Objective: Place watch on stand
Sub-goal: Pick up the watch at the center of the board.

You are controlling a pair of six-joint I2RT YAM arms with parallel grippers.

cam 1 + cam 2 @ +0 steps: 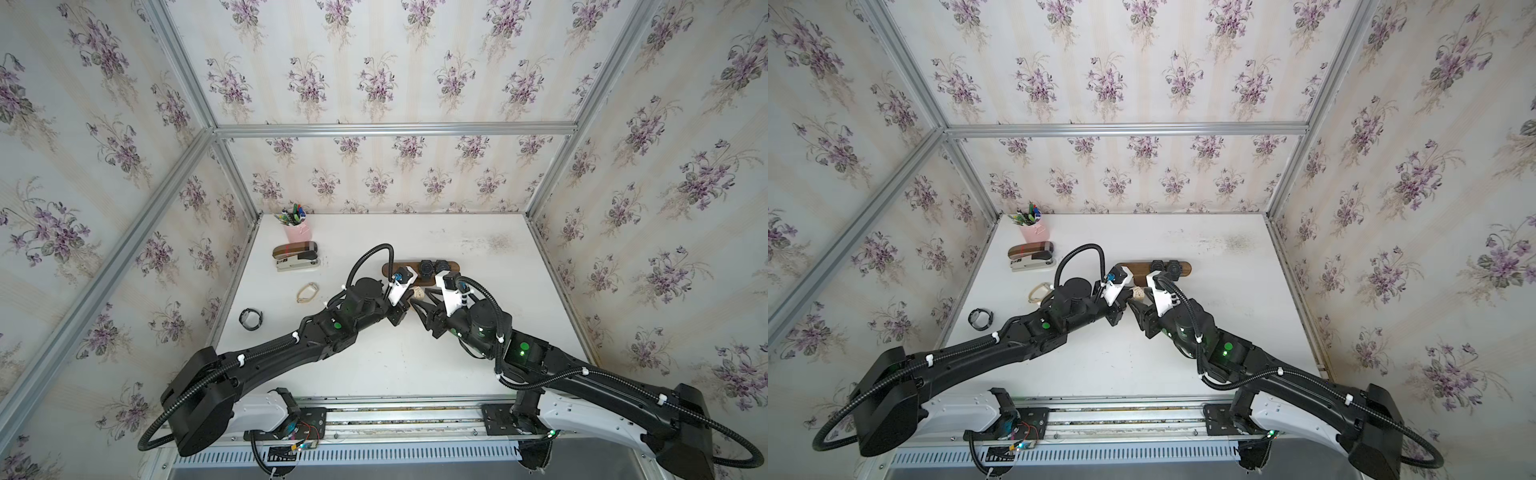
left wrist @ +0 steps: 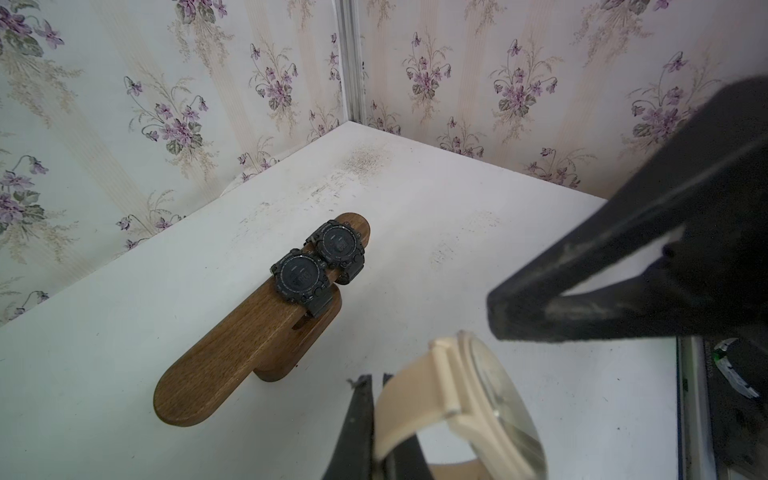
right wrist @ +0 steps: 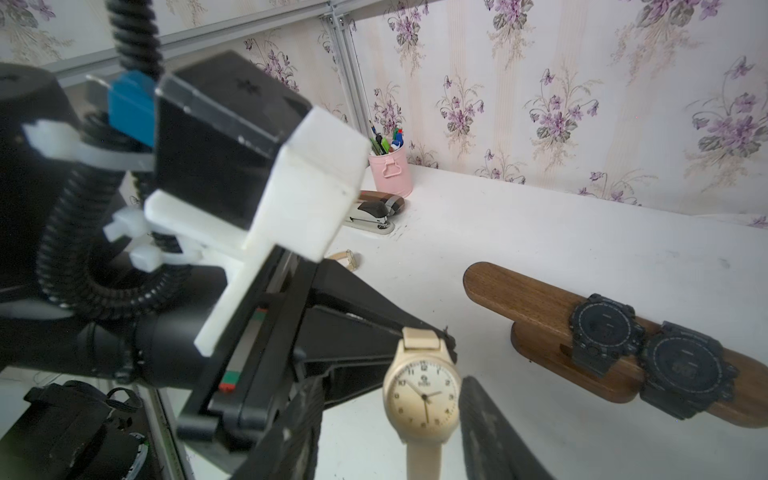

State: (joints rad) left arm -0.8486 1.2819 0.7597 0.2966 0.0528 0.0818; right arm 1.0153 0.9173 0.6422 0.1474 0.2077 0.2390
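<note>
a: where's the cream watch (image 2: 478, 399) now?

b: held up off the table (image 2: 457, 199), as far as i can tell. in both top views it sits just at 6 o'clock of the stand (image 1: 409, 267). your left jaws are pinched tight on the strap beside the case. your right jaws stand apart, one finger either side of the dial, gripping nothing.

a: how will it handle?

b: light, i'd judge. the strap looks soft and seems fastened into a loop, so expect it to sag and swing. the glass looks slick and easy to scratch. take it by the strap close to the case, never across the dial.

a: and where does it go?

b: two black watches (image 2: 299, 276) sit toward the 3 o'clock end of the bar. the 9 o'clock end is bare, so you'd likely spread the loop and thread it on there.
</note>
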